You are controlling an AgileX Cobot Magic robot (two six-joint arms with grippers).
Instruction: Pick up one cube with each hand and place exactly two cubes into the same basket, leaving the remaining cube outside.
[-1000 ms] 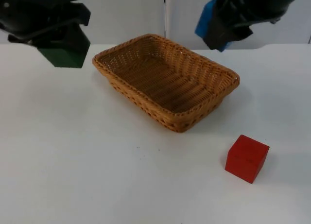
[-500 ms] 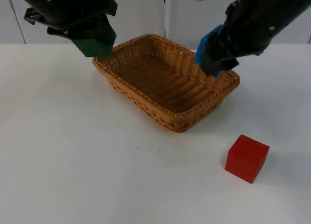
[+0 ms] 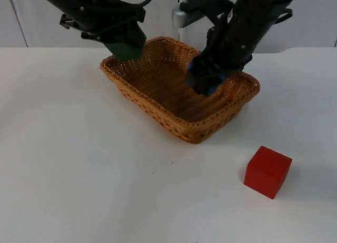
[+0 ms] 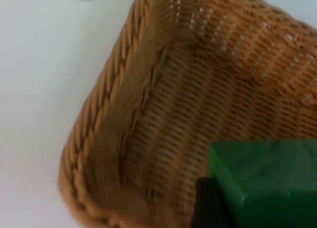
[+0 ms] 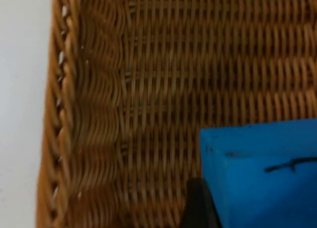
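Over the basket (image 3: 158, 103), the left gripper (image 3: 125, 47) is clamped on the green cube (image 3: 124, 48) above the far-left rim, and the right gripper (image 3: 204, 80) grips the blue cube (image 5: 260, 173) low over the interior. The red cube (image 3: 267, 171) sits near the table's front-right corner. Risk: the green cube, released this close to the rim, could strike it and tumble outside.

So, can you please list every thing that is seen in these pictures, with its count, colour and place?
basket: one, brown wicker, on the table, between the two arms.
green cube: one, green, held over the basket's far left corner.
blue cube: one, blue, held inside the basket, near its right wall.
red cube: one, red, on the table outside the basket, near side, right.
table: one, white.
left gripper: one, black, jaws shut on the green cube.
right gripper: one, black, jaws shut on the blue cube.
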